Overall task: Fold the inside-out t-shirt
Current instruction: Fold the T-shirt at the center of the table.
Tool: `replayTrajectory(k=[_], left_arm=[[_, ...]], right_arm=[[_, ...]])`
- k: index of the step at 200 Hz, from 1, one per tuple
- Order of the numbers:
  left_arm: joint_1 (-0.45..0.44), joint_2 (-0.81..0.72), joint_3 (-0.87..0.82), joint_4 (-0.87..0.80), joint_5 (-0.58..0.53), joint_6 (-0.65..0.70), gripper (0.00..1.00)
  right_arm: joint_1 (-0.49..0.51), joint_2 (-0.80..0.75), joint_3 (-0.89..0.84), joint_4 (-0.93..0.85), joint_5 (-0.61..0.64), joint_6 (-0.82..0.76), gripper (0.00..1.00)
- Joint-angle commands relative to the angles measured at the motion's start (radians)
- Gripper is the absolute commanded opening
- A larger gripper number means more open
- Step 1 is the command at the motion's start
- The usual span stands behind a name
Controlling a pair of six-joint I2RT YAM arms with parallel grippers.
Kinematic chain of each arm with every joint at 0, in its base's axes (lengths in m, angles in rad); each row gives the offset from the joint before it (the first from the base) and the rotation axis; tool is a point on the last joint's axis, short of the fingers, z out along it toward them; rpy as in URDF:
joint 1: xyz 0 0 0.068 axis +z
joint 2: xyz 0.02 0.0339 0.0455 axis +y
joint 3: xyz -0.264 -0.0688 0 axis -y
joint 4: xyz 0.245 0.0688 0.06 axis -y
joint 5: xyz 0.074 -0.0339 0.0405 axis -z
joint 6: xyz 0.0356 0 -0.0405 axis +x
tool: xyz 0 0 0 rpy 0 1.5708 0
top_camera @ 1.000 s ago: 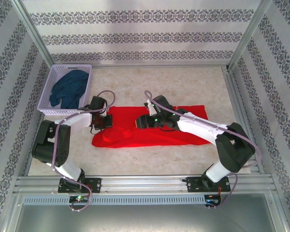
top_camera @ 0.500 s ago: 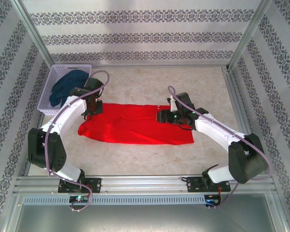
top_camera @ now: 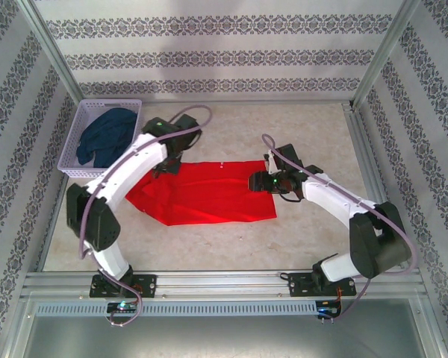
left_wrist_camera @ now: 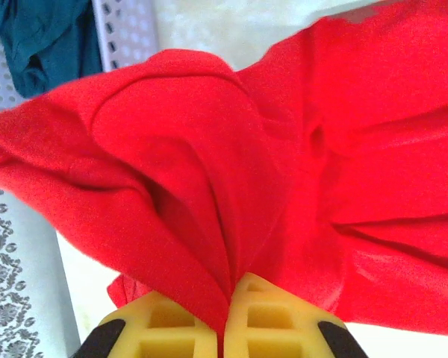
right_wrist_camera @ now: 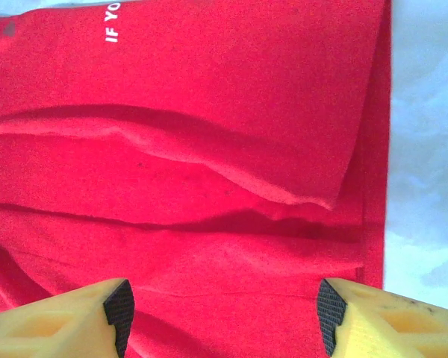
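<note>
Shirt: red t-shirt (top_camera: 209, 195) lies as a rough band on the table (top_camera: 313, 127) | Left gripper (left_wrist_camera: 225, 302): pinched shut on a bunched fold at the shirt's left end | Right gripper (right_wrist_camera: 224, 313): jaws wide apart over the right edge, holding nothing | Progress: looks partly folded lengthwise, untidy; final folds remain.

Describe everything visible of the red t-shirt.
The red t-shirt is soft, bright red cloth, lying mostly flat and wrinkled on the pale table, stretched left to right. A few white printed letters show near one edge. The left gripper is shut on a bunched fold near its far left corner, gathering it into creases. The right gripper stands open over its right edge, where a layer is folded over.
</note>
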Motion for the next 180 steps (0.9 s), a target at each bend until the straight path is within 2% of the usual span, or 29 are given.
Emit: replayTrajectory(k=[1,37,79,121,180], left_arm=[[-0.08,0.089,0.105,-0.143,-0.041,-0.067,0.0],[-0.18,0.252,0.297,-0.202,0.005,-0.065,0.0],[-0.219,0.358,0.462,-0.234,0.095,-0.08,0.0],[-0.239,0.383,0.531,-0.238,0.147,-0.072,0.0],[-0.247,0.375,0.601,-0.265,0.156,-0.052,0.0]], right_arm=[[-0.037,0.023,-0.013,-0.001,-0.025,0.013,0.68],[-0.075,0.078,-0.042,0.045,-0.093,0.047,0.67],[-0.106,0.085,-0.086,0.081,-0.107,0.06,0.67],[-0.117,0.113,-0.105,0.101,-0.127,0.063,0.65],[-0.121,0.163,-0.115,0.128,-0.13,0.063,0.6]])
